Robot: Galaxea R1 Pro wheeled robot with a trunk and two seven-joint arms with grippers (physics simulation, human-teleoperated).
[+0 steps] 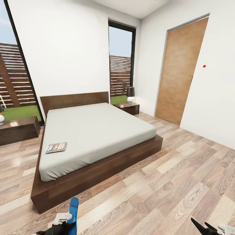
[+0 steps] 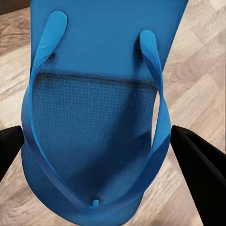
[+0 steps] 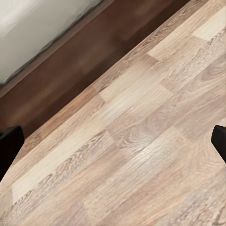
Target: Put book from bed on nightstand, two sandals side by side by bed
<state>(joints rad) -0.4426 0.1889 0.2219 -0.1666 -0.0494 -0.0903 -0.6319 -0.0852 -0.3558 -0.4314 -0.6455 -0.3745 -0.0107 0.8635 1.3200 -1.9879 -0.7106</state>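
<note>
Grey-mattressed bed [image 1: 98, 130] ahead, book [image 1: 56, 147] atop

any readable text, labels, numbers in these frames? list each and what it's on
No text here can be read.
Book on the bed: its cover carries print, too small and blurred to read.
Blue sandal in the left gripper: no brand or marking visible.
Door, nightstands, lamp: no lettering visible.

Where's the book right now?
Head view: the book lies flat on the bed, near the mattress's left edge toward the foot, on the side of the left nightstand.
</note>
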